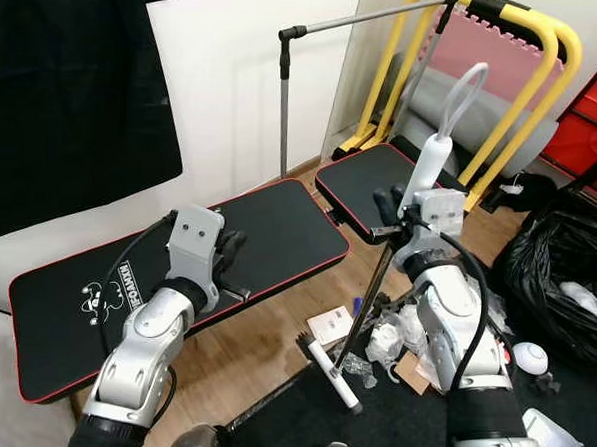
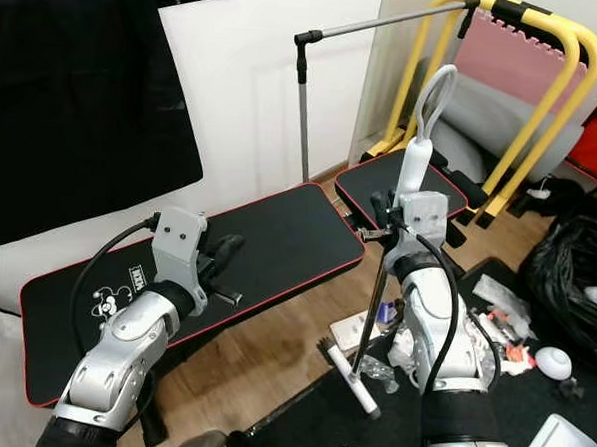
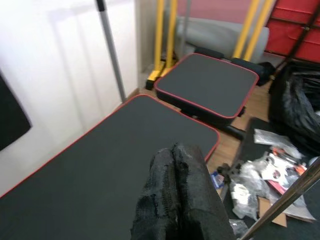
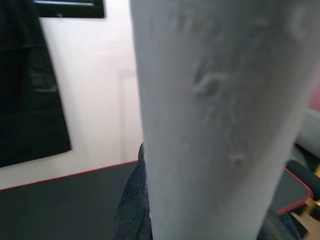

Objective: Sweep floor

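Over wood floor [image 1: 262, 347]: right gripper [image 1: 391, 210] apparently clamped on broom [image 1: 424, 175]; left gripper [image 3: 175, 200] fingers together, empty.

My home workout corner, black red-edged exercise bench pads above wood floor [image 1: 262, 352], yellow frame [image 1: 528, 55] just behind the pads

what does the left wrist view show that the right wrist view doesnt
Left wrist view alone: the left claw with fingers pressed together over the long pad, the square pad, yellow frame, litter and the black bag.

Right wrist view alone: the broom handle close up, white, with the right claw closed around it.

Both: the white wall and a red-edged black pad.
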`<state>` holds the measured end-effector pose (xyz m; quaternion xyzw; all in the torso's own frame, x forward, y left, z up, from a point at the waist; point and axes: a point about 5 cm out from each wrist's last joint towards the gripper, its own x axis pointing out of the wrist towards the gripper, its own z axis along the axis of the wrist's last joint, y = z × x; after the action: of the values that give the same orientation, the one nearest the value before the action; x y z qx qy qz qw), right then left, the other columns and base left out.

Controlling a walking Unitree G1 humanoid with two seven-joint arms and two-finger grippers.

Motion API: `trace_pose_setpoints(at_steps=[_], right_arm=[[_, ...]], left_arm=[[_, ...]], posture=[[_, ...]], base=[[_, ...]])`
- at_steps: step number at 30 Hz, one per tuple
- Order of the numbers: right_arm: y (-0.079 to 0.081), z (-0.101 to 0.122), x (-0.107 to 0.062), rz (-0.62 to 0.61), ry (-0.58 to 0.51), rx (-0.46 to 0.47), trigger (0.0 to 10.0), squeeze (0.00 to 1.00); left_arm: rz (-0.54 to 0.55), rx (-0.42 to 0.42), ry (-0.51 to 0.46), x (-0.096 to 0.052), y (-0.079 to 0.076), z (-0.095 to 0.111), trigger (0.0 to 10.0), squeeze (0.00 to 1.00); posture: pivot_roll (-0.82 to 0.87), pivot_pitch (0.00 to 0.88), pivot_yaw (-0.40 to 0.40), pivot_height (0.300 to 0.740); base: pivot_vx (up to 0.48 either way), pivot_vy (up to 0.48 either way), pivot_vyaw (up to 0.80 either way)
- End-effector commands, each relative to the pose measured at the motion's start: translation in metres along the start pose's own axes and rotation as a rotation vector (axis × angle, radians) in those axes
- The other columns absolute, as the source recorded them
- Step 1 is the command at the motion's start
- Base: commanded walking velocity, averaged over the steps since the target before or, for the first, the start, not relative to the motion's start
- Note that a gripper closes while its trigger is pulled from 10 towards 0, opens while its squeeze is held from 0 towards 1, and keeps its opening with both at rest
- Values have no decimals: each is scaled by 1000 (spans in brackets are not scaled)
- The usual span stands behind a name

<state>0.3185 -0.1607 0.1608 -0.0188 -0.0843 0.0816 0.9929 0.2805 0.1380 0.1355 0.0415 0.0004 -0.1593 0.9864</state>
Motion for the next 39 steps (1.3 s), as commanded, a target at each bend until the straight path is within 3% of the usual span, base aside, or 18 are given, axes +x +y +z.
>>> trace_pose_setpoints(at_steps=[1,32,39], right_arm=[[-3,4,-2,-10,-10,-14,10000,0],[11,18,-1,58,-52,35,10000,0],[10,21,0,64,-63,32,10000,0]], left_arm=[[-60,-8,15,-2,-6,-2,10000,0],[-83,-8,22,-3,-11,-1,10000,0],[-68,-10,19,-3,-11,0,10000,0]], posture=[[-55,121,-127,740],[-64,133,-137,740],[-63,134,-142,740]], base=[[0,0,-800],[0,0,-800],[0,0,-161]])
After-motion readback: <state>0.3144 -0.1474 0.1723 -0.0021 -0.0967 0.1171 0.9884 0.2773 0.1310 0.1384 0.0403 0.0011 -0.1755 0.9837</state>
